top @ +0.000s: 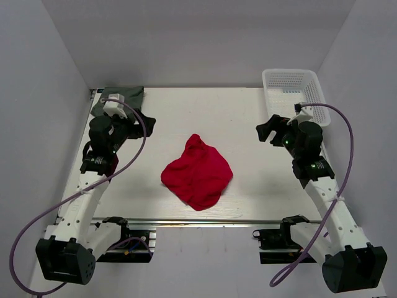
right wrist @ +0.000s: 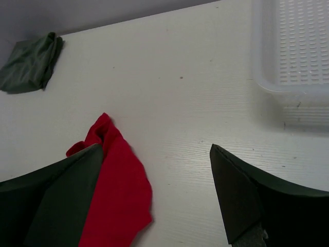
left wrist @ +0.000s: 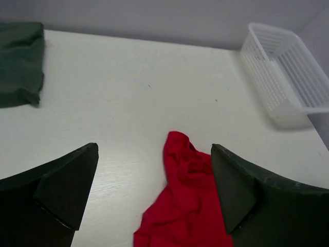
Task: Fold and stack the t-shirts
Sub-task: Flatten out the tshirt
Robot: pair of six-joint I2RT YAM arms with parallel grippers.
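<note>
1. My left gripper (top: 144,122) hangs above the table (top: 260,186) with its fingers spread wide and nothing between them, off to the far left of the red shirt (top: 197,172). I judge it is held back there so the cloth lies in full view before I pick an edge to take
2. My right gripper (top: 267,131) mirrors it, off to the far right of the red shirt, fingers just as wide apart and just as empty. Each wrist camera looks between its own fingers toward the red cloth
3. The red shirt lies in a crumpled, roughly diamond-shaped heap, touched by neither gripper. It is neither spread flat nor folded, so I judge its folding is not yet begun
4. The dark green shirt (top: 124,96) sits well beyond the red shirt and to its left, at the back corner, as a compact bundle. It looks folded, though I cannot tell how neatly, and I take it for the base of the stack
5. A white mesh basket (top: 265,87) stands well beyond the red shirt and to its right, at the other back corner, apart from both shirts
6. Around the red shirt the table is pale, with a faint grain and a few tiny dark specks. I expect soft cloth to slide easily on it
7. Plain grey-white walls (top: 198,37) close in behind and to both sides of the red shirt, and purple cables (top: 351,143) loop from my wrists
</note>
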